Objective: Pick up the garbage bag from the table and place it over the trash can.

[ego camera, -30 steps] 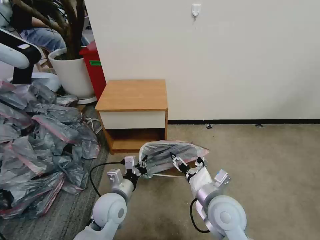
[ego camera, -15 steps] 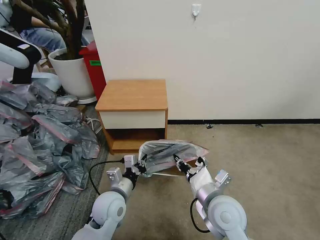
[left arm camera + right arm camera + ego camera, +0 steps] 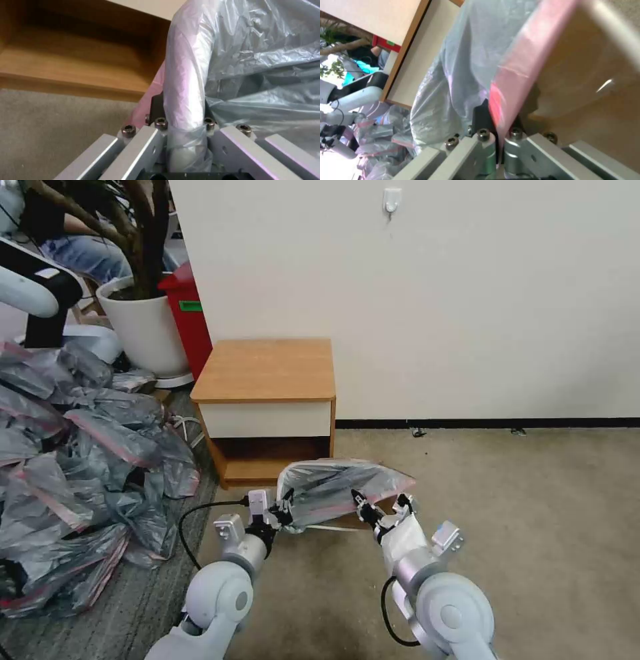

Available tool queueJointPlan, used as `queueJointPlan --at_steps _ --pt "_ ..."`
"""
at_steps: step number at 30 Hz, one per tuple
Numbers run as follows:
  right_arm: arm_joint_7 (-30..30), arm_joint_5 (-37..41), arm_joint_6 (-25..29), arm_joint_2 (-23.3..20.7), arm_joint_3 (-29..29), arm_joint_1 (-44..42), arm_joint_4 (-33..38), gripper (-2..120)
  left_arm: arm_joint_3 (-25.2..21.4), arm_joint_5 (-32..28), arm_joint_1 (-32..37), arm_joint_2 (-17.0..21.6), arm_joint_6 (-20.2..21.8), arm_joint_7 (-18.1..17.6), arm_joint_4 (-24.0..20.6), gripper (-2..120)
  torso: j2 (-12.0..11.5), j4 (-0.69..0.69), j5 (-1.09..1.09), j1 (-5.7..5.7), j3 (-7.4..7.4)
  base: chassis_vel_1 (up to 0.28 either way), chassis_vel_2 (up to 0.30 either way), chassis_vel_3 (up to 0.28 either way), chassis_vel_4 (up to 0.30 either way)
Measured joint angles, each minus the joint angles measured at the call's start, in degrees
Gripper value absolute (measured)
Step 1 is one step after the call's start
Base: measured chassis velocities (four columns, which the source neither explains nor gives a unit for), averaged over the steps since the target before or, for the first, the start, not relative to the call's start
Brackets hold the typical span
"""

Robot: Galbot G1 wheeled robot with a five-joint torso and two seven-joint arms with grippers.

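1. Garbage bag [image 3: 337,490] stretched over trash can [image 3: 586,75], on floor before worktop [image 3: 267,370].
2. Left pincer [image 3: 285,511] pinches bag's covered left rim.
3. Right pincer [image 3: 363,505] pinches pink band at right.

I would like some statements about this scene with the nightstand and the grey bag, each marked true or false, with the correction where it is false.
1. The garbage bag lies flat on the nightstand's top. False: both pincers hold it out in front of the nightstand, above the carpet.
2. The left pincer is shut on the bag's rim. True.
3. The right pincer hangs open, away from the bag. False: it is shut on the bag's pink-red band.
4. A heap of grey bags lies on the floor to the robot's left. True.
5. The red bin stands to the right of the nightstand. False: it stands to its left, beside the white plant pot.
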Motion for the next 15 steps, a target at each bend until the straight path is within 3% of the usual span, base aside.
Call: queueJointPlan --at_steps 15 --pt "-0.18 -0.83 0.87 -0.25 0.80 -1.88 1.49 0 -1.92 -2.84 -0.98 -1.08 -0.33 -2.05 1.13 3 0.00 0.00 0.00 0.00 0.00 0.000 0.000 0.000 0.000"
